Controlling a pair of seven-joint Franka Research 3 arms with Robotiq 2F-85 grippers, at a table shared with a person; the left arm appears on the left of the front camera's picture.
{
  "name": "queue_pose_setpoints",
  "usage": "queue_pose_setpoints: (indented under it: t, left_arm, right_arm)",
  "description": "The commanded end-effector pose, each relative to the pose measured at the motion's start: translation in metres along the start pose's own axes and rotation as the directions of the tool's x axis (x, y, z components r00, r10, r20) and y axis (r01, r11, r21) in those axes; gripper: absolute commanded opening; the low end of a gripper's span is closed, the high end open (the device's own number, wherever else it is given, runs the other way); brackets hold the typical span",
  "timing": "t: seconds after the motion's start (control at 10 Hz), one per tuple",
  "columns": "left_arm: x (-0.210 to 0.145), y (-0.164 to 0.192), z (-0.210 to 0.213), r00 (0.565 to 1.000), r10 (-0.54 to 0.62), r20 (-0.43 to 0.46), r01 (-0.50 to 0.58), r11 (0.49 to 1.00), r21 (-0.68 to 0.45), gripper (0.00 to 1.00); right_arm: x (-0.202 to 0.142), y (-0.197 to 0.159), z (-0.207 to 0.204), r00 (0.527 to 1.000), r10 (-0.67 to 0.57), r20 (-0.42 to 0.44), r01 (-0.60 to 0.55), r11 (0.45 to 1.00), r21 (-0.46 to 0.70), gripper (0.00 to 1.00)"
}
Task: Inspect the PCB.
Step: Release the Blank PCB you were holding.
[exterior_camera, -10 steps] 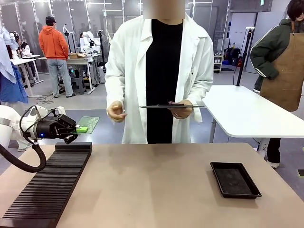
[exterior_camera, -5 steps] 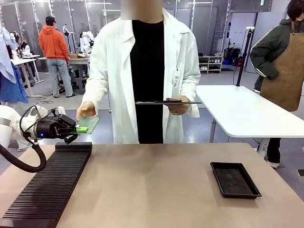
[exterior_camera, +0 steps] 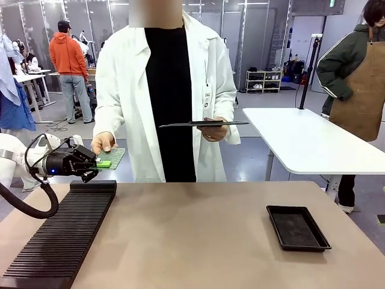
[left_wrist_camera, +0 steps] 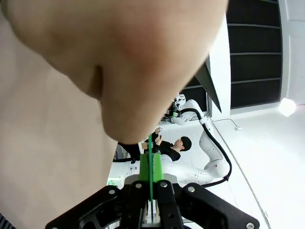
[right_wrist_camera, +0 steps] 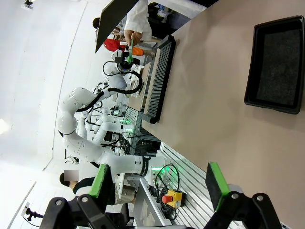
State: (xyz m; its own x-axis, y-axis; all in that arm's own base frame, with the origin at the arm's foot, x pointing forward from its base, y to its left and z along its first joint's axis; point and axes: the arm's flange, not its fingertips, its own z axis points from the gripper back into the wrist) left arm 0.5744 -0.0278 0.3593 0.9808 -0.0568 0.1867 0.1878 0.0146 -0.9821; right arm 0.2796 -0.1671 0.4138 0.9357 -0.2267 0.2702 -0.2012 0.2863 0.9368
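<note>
While one hand [exterior_camera: 102, 143] touches it, left jaws clamp one PCB [exterior_camera: 115, 158] | right jaws wide | one black tray [exterior_camera: 298, 227]

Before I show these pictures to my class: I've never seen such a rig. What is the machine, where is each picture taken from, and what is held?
It is a robot with two white arms, each ending in a two-finger tool. The front picture looks across the table at a person in a white coat. The other two come from cameras on the wrists, looking along each tool's fingers. The left tool is shut on a green PCB, edge-on in its wrist picture; the person's hand is at the PCB's far edge. The person's other hand holds a clipboard. On the table lie a ribbed black rack and a black tray. The right tool is open and holds nothing.
</note>
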Motion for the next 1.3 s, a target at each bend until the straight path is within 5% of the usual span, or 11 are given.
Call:
queue_pose_setpoints:
  t: [0.0, 0.7, 0.8, 1.0, 1.1, 1.2]
  left_arm:
    - [-0.001, -0.001, 0.0, 1.0, 0.001, -0.012, -0.001, 1.0, -0.006, 0.0]
    - [0.0, 0.0, 0.0, 1.0, 0.001, 0.0, -0.001, 1.0, -0.001, 0.03]
    - [-0.001, -0.008, 0.004, 0.999, 0.014, 0.033, -0.014, 1.0, 0.013, 0.39]
    - [-0.001, -0.012, 0.006, 0.999, 0.019, 0.048, -0.02, 1.0, 0.023, 0.38]
    - [-0.003, -0.013, 0.004, 0.999, 0.017, 0.041, -0.018, 0.999, 0.03, 0.74]
    - [-0.004, -0.016, 0.001, 0.999, 0.008, 0.032, -0.009, 0.999, 0.033, 0.54]
  right_arm:
    - [0.0, 0.001, 0.001, 1.0, 0.011, 0.008, -0.012, 1.0, 0.013, 1.0]
    - [0.0, 0.001, 0.001, 1.0, 0.011, 0.008, -0.012, 1.0, 0.013, 1.0]
    - [0.0, 0.001, 0.001, 1.0, 0.011, 0.008, -0.012, 1.0, 0.013, 1.0]
    - [0.0, 0.001, 0.001, 1.0, 0.011, 0.008, -0.012, 1.0, 0.013, 1.0]
    - [0.0, 0.001, 0.001, 1.0, 0.011, 0.008, -0.012, 1.0, 0.013, 1.0]
    - [0.0, 0.001, 0.001, 1.0, 0.011, 0.008, -0.012, 1.0, 0.013, 1.0]
